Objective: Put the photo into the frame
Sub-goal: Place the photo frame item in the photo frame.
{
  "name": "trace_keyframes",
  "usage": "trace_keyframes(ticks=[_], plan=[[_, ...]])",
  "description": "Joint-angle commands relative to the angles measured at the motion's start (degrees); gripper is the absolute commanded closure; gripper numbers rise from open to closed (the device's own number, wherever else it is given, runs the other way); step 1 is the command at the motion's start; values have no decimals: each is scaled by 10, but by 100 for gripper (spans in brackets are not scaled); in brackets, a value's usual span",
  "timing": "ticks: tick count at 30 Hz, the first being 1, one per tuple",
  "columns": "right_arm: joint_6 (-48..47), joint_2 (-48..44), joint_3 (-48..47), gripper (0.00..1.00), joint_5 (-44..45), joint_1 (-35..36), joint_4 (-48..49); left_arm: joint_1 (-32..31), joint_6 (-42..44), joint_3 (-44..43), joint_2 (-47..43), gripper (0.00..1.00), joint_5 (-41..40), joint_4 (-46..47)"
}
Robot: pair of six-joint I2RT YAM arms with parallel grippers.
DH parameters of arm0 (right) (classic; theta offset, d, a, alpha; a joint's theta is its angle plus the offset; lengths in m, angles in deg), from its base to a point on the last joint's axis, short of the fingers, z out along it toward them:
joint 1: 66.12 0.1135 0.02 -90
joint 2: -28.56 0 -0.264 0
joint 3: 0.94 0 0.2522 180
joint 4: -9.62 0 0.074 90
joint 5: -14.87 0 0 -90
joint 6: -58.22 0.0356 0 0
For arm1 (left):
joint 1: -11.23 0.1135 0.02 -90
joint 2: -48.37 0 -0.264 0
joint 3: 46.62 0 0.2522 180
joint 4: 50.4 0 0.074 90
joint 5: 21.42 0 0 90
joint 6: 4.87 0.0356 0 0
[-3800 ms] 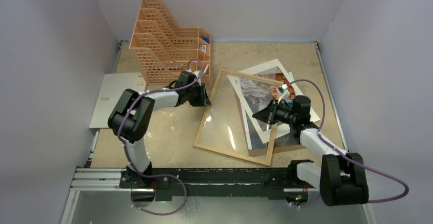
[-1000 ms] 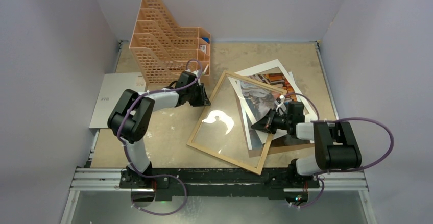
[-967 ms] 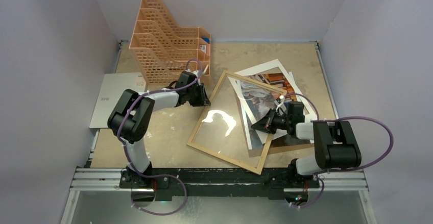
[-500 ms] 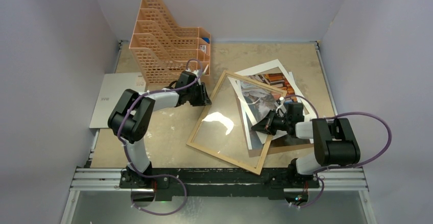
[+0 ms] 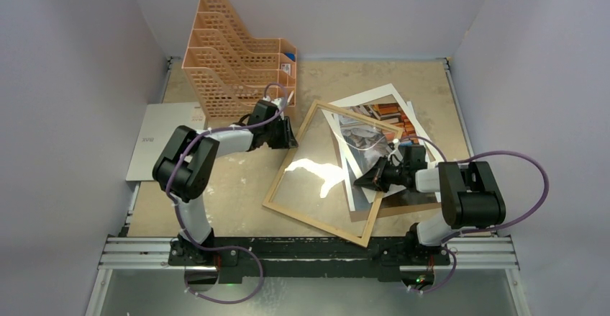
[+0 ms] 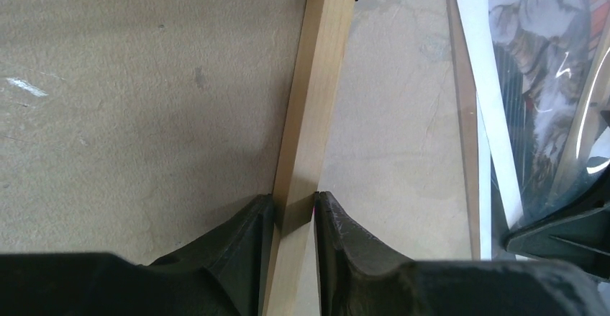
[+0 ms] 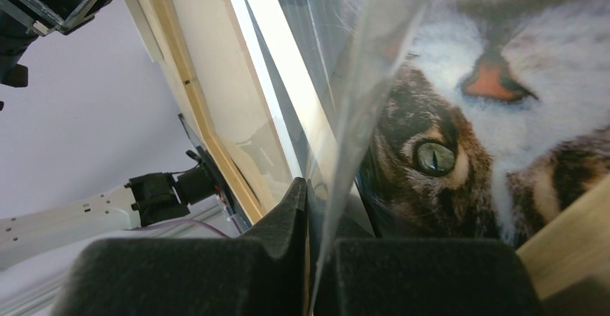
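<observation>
The light-wood frame [image 5: 316,219] lies skewed on the table. My left gripper [image 5: 288,134] is shut on its left rail [image 6: 324,78], one finger on each side of the wood [image 6: 293,201]. The photo [image 5: 392,93], a cat among books with a white border, lies partly under the frame's right side and shows through the pane [image 7: 467,114]. My right gripper [image 5: 363,179] is shut on the edge of the frame's clear pane [image 5: 316,175], which runs as a thin sheet between the closed fingers [image 7: 313,186]. Glare lies on the pane.
An orange lattice file organizer [image 5: 237,57] stands at the back left, close behind my left wrist. A grey sheet [image 5: 162,140] lies at the left edge. A brown backing board [image 5: 403,204] lies under the photo's near corner. Walls close in both sides.
Since several seconds ago the frame's near end has swung left and my right arm has folded down low. In the last second only the glare on the pane has spread rightward.
</observation>
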Motion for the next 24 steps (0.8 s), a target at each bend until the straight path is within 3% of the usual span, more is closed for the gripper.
trace_keyframes(ticks=[1,10,19,24], plan=[[-29,13,-8,97,-54,17,-51,-22,35,14,53,71,-57,-63],[-42,21,-15,96,-50,17,-62,-48,63,-17,69,72,-123,-114],[-51,25,-22,95,-44,16,-73,-58,75,-31,83,70,-137,-129],[-62,20,-33,89,-38,17,-92,-64,76,-44,102,75,-172,-161]])
